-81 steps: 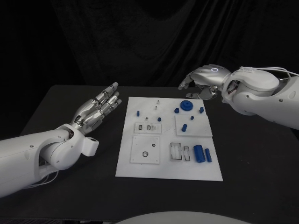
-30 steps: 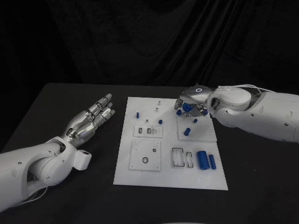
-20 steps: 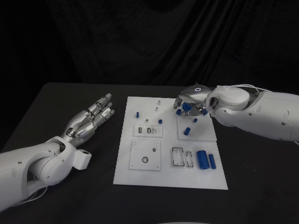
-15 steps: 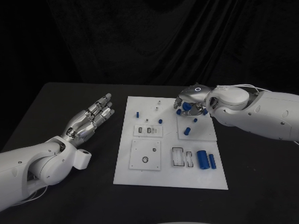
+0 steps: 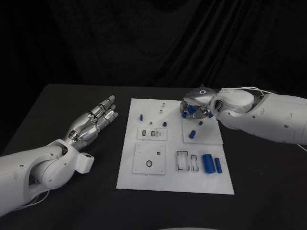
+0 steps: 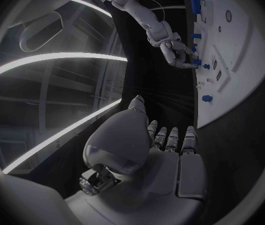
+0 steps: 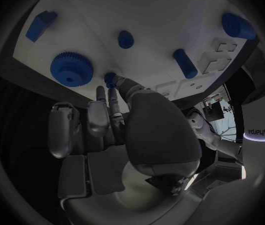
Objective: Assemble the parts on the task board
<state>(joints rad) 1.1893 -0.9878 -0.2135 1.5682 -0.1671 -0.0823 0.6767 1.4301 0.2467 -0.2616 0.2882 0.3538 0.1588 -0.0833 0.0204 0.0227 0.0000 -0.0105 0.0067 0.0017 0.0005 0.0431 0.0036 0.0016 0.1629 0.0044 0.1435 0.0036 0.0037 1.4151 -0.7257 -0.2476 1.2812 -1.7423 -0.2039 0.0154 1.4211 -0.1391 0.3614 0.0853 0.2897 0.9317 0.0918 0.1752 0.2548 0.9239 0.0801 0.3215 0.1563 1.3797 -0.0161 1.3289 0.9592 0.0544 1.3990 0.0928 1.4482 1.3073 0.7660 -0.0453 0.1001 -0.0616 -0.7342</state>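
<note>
One blue peg (image 7: 110, 79) pinched by right robot hand (image 5: 197, 108) (left robot hand (image 5: 96, 120) spread, empty).

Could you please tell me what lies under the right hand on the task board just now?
The right hand hovers over the far end of the task board. Its wrist view shows a blue gear and a small blue peg at its fingertips. Whether the peg is held cannot be seen.

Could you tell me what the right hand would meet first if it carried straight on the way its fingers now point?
Probably the small blue peg at its fingertips, beside the blue gear on the task board; the right hand looks nearly on it already.
</note>
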